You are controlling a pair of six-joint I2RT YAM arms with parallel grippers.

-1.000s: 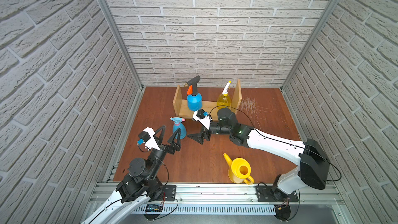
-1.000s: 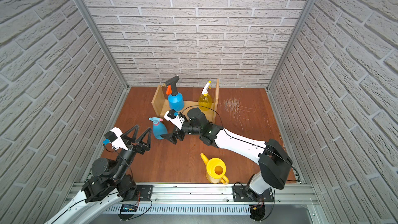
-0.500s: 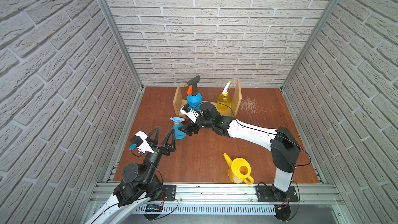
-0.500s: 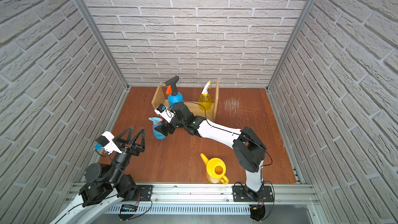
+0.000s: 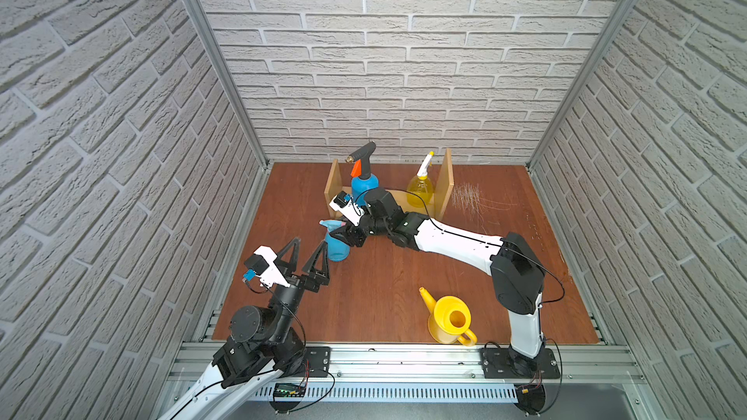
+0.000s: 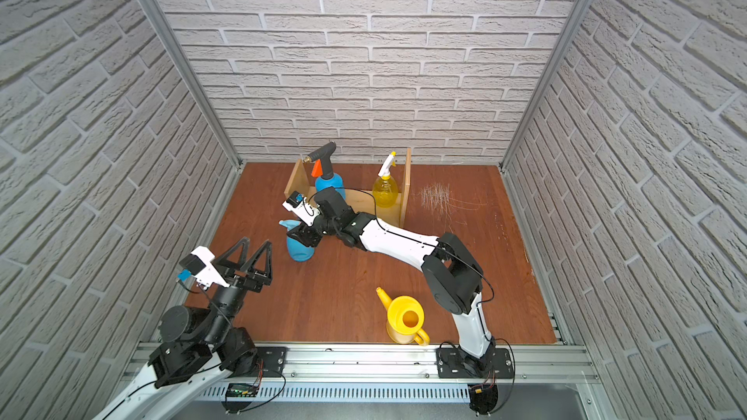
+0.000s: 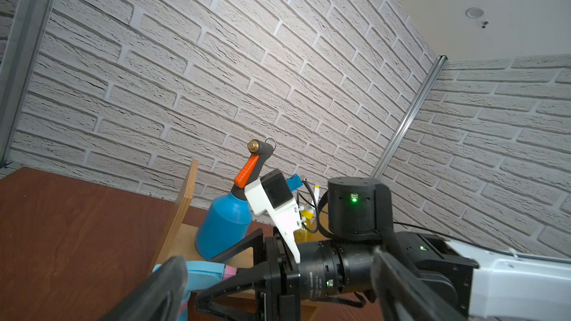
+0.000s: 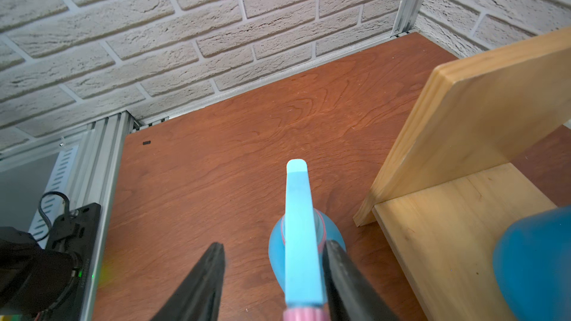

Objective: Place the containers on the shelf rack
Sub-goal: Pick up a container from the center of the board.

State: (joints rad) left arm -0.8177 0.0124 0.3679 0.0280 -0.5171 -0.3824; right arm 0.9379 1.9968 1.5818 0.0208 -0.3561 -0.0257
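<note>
Above brown tabletop [image 5: 384,296], right pincer [image 8: 275,243] straddles light-blue spray bottle [image 8: 298,205] half-open; left pincer [image 5: 310,241] gapes empty

top views look down from front; low, close wrist views share shelf rack [image 7: 184,202] [image 8: 463,125]

slim bottle [image 5: 337,249] light blue, pink tip; sprayer [image 5: 364,187] blue, black head, orange trigger; spray bottle [image 5: 419,188] yellow, white head; watering can [image 5: 442,331] yellow.

The left arm [image 5: 258,323] and right arm [image 5: 456,242] pair white shells with black joint housings — thin black cables [image 5: 465,235] run along them. The left end effector [image 5: 310,241] and right end effector [image 8: 274,247] have black triangular fingers [image 5: 292,254]; green lights [image 7: 354,200] glow.
</note>
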